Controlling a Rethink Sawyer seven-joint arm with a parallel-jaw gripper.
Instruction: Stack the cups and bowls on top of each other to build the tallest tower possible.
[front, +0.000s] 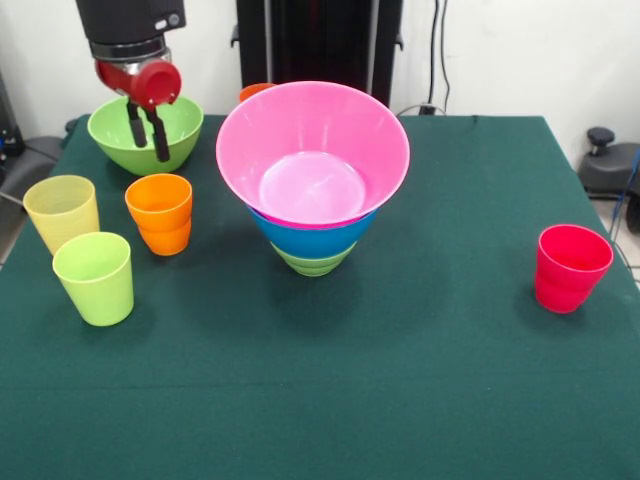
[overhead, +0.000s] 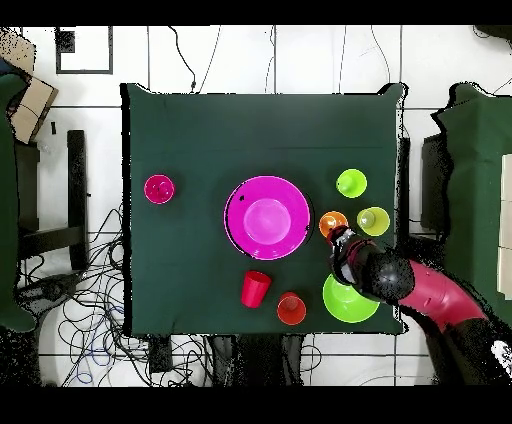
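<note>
While my claw hangs empty, fingers apart | target: orange cup | descend centred, straddling its rim.

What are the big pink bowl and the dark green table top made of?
The pink bowl looks like smooth, glossy plastic: light gleams off its inside. The table top looks covered in dull green cloth, perhaps felt, since it shows no shine. Neither can be told for sure.
</note>
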